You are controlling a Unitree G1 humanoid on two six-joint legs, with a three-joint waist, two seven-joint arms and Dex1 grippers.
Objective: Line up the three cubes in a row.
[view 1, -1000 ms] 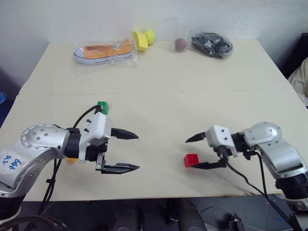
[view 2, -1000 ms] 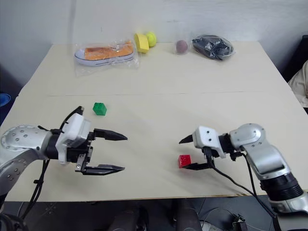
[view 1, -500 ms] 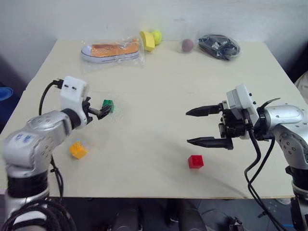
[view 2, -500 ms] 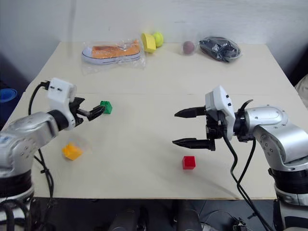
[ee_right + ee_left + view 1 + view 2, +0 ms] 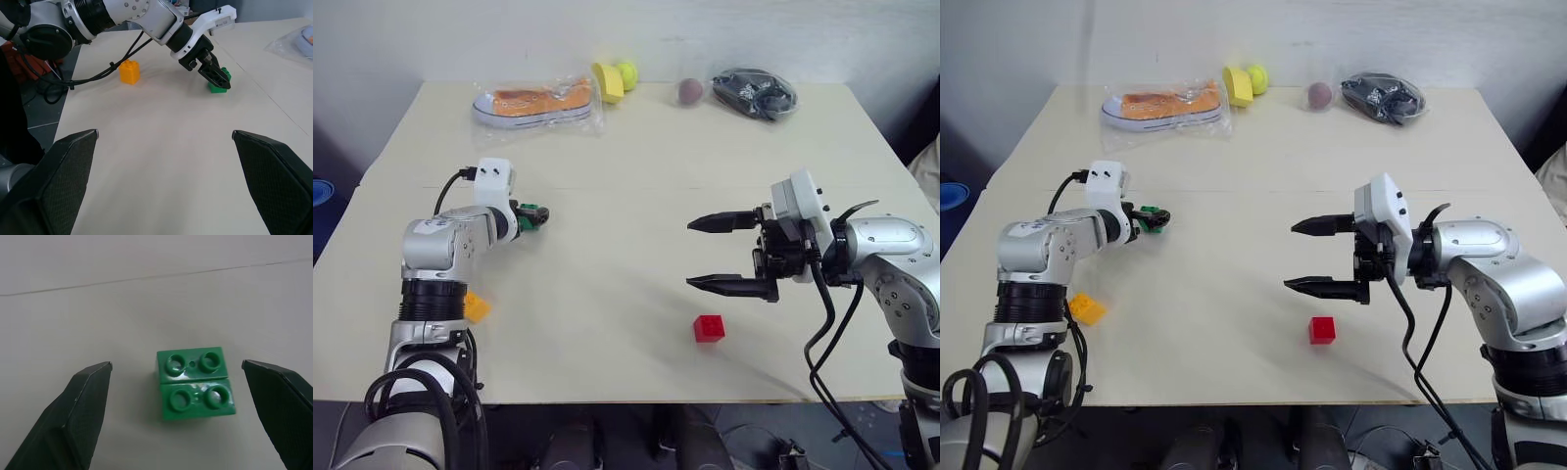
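We are finding no text, label, brand, number or sign that can be read anywhere in these views.

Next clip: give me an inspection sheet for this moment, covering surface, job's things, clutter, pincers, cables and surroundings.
Surface: pale table, a seam line running across it.
Job's things: green brick lying between the left pincer's tips; orange brick near the left edge; red brick near the front edge. Widely apart, no row yet.
Clutter: bagged orange shoe, yellow-green ball, yellow block, dark ball, black bundle, all at the far edge.
Pincers: left pincer open around the green brick, not touching; right pincer open, empty, above the table.
Cables: black cables along both arms.
Surroundings: pale wall behind.
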